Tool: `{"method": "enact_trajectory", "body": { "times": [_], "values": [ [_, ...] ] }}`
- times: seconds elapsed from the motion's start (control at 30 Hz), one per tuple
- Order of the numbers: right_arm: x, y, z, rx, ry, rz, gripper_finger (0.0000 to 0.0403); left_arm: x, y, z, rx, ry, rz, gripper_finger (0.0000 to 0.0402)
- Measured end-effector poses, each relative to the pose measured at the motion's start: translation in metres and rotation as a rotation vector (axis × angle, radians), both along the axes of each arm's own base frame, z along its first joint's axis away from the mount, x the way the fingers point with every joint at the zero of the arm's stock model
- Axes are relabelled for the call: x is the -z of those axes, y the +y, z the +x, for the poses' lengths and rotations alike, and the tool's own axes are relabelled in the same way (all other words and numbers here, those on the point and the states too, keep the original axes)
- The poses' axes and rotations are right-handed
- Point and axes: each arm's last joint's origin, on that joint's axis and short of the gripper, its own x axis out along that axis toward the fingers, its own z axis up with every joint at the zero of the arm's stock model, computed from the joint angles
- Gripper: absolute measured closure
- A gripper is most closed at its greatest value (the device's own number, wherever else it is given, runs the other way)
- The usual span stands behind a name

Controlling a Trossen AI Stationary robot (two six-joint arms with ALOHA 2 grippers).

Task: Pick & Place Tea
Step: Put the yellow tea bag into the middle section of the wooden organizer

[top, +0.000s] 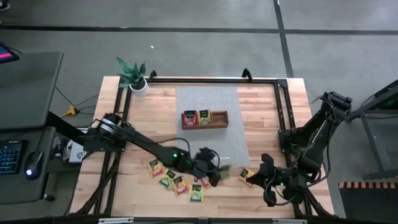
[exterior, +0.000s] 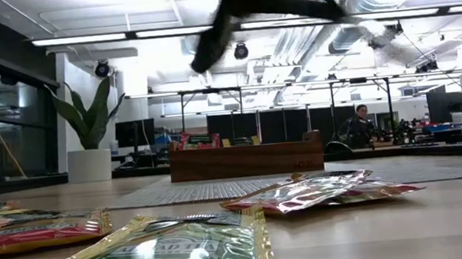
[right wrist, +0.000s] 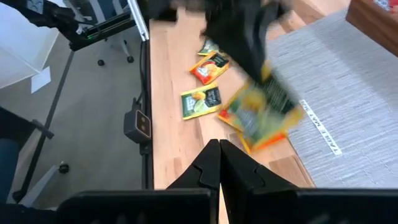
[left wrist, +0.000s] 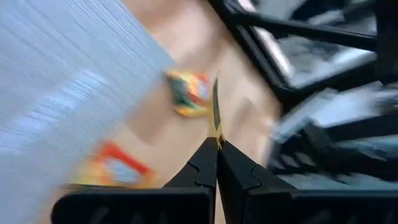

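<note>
A cluster of tea packets (top: 173, 177) is spread on the near part of the wooden table (top: 267, 124), left of centre. They are small, flat and square, with crimped foil edges and printed labels in yellow, green and red-orange. In the low view a green-and-yellow packet (exterior: 162, 253) lies closest to the camera, with a red one (exterior: 37, 231) at its left and a shiny crumpled pair (exterior: 318, 191) further right.

The left gripper (top: 214, 168) is reached from the left side of the table out over the near edge of the grey mat (top: 208, 102), just right of the cluster. In the left wrist view its fingers are closed together on the thin edge of a yellow packet (left wrist: 215, 112), which is seen edge-on between the tips. In the right wrist view the same packet (right wrist: 264, 112) is seen hanging blurred below the dark gripper, yellow with an orange lower edge.

Further back, on the mat at the middle of the table, stands the brown wooden tray (top: 219, 125). Red, green and yellow packets (top: 198, 117) are stood upright in its left part.

One more packet (top: 247, 176) lies alone on the wood at the near right. Just beside it, on its right, the right gripper (top: 263, 176) is held well above the table, with its fingers pressed together on nothing.

A potted plant (top: 134, 78) stands at the far left corner.
</note>
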Motion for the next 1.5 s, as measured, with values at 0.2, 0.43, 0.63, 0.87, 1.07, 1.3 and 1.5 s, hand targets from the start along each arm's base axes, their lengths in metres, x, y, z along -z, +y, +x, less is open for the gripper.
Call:
{"method": "enact_trajectory", "body": {
  "times": [0.2, 0.43, 0.63, 0.87, 1.07, 1.3, 1.5],
  "values": [
    [0.001, 0.0, -0.004, 0.019, -0.012, -0.024, 0.0403, -0.039, 0.026, -0.025, -0.089, 0.059, 0.325, 0.0401],
    [0.001, -0.007, 0.002, 0.102, -0.051, -0.077, 0.0403, -0.062, 0.087, -0.024, 0.006, 0.119, 0.527, 0.0401],
    [0.002, -0.02, 0.015, 0.172, -0.043, -0.099, 0.0403, -0.058, 0.147, -0.017, 0.108, 0.177, 0.528, 0.0401],
    [0.002, -0.035, 0.03, 0.229, -0.022, -0.106, 0.0403, -0.057, 0.194, -0.017, 0.125, 0.206, 0.564, 0.0401],
    [0.003, -0.048, 0.04, 0.287, -0.004, -0.114, 0.0403, -0.051, 0.223, -0.026, 0.093, 0.197, 0.559, 0.0401],
    [0.003, -0.058, 0.049, 0.309, 0.018, -0.118, 0.0403, -0.023, 0.246, -0.054, 0.043, 0.1, 0.458, 0.0401],
    [0.003, -0.063, 0.053, 0.313, 0.028, -0.106, 0.0403, -0.009, 0.256, -0.064, 0.02, 0.023, 0.439, 0.0401]
  ]
}}
